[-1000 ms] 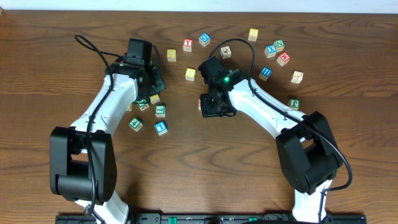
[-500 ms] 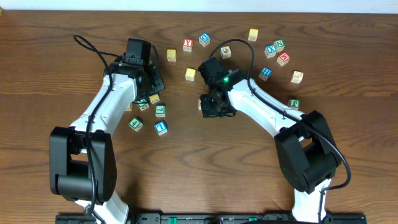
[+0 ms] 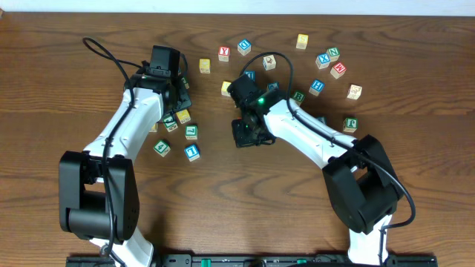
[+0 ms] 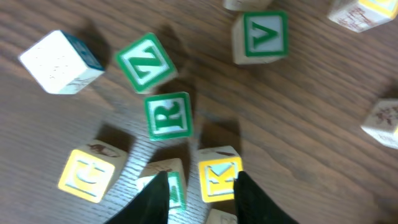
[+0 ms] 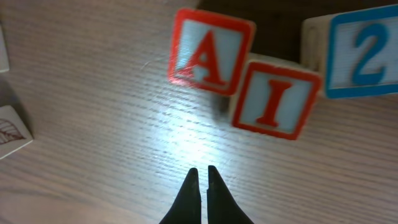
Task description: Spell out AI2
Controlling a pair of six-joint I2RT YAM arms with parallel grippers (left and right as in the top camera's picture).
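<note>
From overhead, shows the right gripper (image 3: pixel 246 136) low near the middle of the dark wooden worktop (image 3: pixel 237 215), with the left gripper (image 3: pixel 178 107) well off to its left over a cluster of small lettered cubes (image 3: pixel 191 132). Also shows loose cubes (image 3: pixel 326 63) scattered beyond the right gripper toward the far edge. Does not let the three task cubes be made out here. From the left wrist, shows the left fingers (image 4: pixel 155 199) partly apart, above a yellow-framed wooden cube marked M (image 4: pixel 219 179); cannot tell whether either finger touches it. From the right wrist, shows the right fingers (image 5: pixel 191 193) pressed together with nothing between them. Places three cubes on the worktop just ahead of those fingertips. Straight ahead, the white-faced wooden cube with a red A (image 5: pixel 208 56), tilted, one corner against the white-faced wooden cube with a red I (image 5: pixel 273 102). Ahead and off to the view's right, the white-faced wooden cube with a blue 2 (image 5: pixel 359 53), just beside the I and set a little higher.
</note>
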